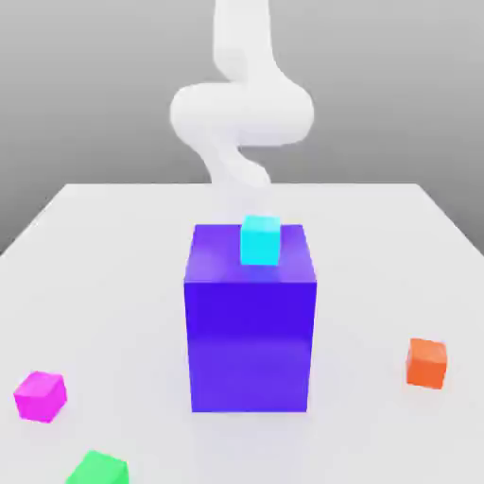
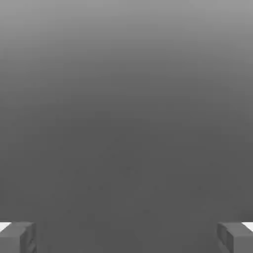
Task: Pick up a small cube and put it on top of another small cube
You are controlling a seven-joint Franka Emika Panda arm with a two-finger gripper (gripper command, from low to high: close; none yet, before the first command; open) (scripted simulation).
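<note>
The small cube (image 1: 41,395), plain magenta-pink, lies on the white table near the front edge at the exterior view's left. A small green cube (image 1: 97,469) sits just in front of it, and a small orange cube (image 1: 427,362) rests at the exterior view's right. A small cyan cube (image 1: 260,239) stands on top of the big blue-violet block (image 1: 250,331) in the middle. My white arm (image 1: 241,113) rises behind that block, far from the magenta cube. In the hand view my gripper (image 2: 126,238) is open, its grey fingertips (image 2: 17,237) wide apart with nothing between them.
The tall blue-violet block stands between the arm and the front of the table (image 1: 123,274). The hand view looks onto a plain grey backdrop.
</note>
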